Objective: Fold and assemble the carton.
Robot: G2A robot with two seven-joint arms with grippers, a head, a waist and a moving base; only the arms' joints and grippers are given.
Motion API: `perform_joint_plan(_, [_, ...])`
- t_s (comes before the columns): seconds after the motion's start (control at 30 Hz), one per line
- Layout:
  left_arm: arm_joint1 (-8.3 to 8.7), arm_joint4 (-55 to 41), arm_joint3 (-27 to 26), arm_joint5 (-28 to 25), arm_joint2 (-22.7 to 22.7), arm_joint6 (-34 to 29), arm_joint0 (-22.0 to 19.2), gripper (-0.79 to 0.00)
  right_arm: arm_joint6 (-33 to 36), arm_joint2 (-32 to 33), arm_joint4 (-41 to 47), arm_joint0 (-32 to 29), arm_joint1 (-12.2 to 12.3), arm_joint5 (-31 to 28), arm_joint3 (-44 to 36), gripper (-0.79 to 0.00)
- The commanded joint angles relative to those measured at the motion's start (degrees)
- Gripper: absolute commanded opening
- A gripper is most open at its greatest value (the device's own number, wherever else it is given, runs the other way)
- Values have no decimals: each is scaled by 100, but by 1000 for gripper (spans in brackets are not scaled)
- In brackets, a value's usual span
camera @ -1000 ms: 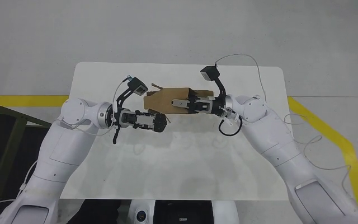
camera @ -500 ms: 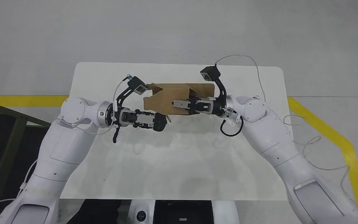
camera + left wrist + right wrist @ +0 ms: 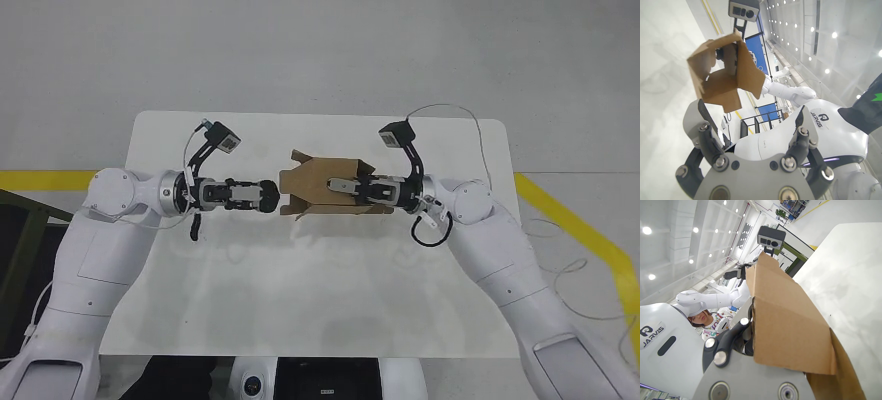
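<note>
and here's the white rectangular table [image 3: 180, 300], broad and pale under both arms. above it, toward 12 o'clock from the table's middle, hangs the brown cardboard carton [image 3: 318, 181], lying on its side with its long axis running 9 to 3. its shadow [image 3: 335, 216] falls on the tabletop just toward 6 o'clock. the carton is an open tube: the left wrist view looks straight into the hollow 9 o'clock end, and its flaps [image 3: 751, 79] splay outward, unfolded.

over to the right gripper [image 3: 336, 186], coming in from 3 o'clock. it has the carton: one finger lies flat along the top panel and a dark part shows inside the tube in the left wrist view, so the fingers are pinching that wall between them. in the right wrist view the cardboard sits hard against the gripper's body, with the table beyond it.

and the left gripper [image 3: 268, 196], at the carton's 9 o'clock, just beside the flapped end and apart from it. its fingers [image 3: 703, 111] are spread wide with nothing between them, pointing at the open mouth of the carton.
</note>
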Motion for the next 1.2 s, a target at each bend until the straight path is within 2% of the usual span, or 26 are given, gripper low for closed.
perform_joint_plan(0.0, [16,343,166,-132,-35,122,-35,0,52,91,5,-98,36,65,-135,-785])
perform_joint_plan(0.17, [24,1098,410,-438,36,441,-89,0,132,278,29,-321,105,185,-468,-785])
perform_joint_plan(0.5, [-1,2210,421,-830,341,1050,-87,0,134,403,32,-538,145,234,-835,-785])
perform_joint_plan(0.77, [-30,2304,235,-825,545,1131,-97,0,119,317,77,-519,110,163,-812,-785])
perform_joint_plan(1.17, [-21,2116,-28,-752,621,1015,-65,0,195,48,205,-366,9,70,-679,-785])
